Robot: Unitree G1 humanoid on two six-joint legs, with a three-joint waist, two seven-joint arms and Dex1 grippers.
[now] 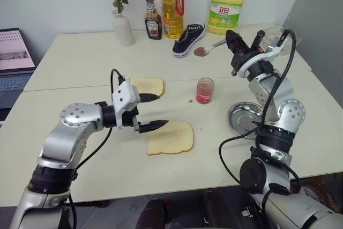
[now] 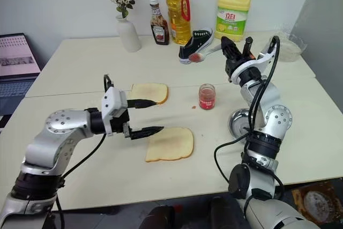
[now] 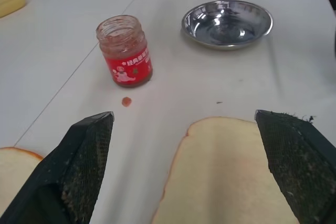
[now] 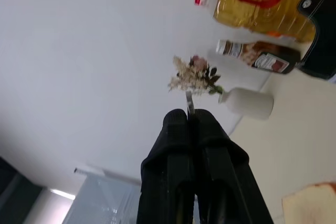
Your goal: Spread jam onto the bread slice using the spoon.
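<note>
The bread slice (image 1: 171, 138), pale with a domed end, lies flat on the near part of the table. My left gripper (image 1: 163, 110) hovers open just left of it, with its fingers (image 3: 86, 161) spread wide over the slice's end (image 3: 226, 177). The jam (image 1: 204, 90) is in a small open glass jar with a red label, standing behind the slice. My right gripper (image 1: 232, 37) is raised over the table's far side and shut on the spoon's handle. The spoon (image 1: 210, 47) sticks out to the left with red jam in its bowl. A sliver of its metal (image 4: 189, 102) pokes past the closed fingertips.
A second, browner slice (image 1: 148, 85) lies behind my left gripper. A round steel dish (image 1: 242, 117) sits right of the jar, with a jam drop (image 1: 189, 101) on the table left of it. Vase (image 1: 122, 27), ketchup bottle (image 1: 153, 23), oil bottle (image 1: 172, 5), yellow jug (image 1: 227, 6) and shoe (image 1: 189, 40) line the back; laptop (image 1: 13, 57) far left.
</note>
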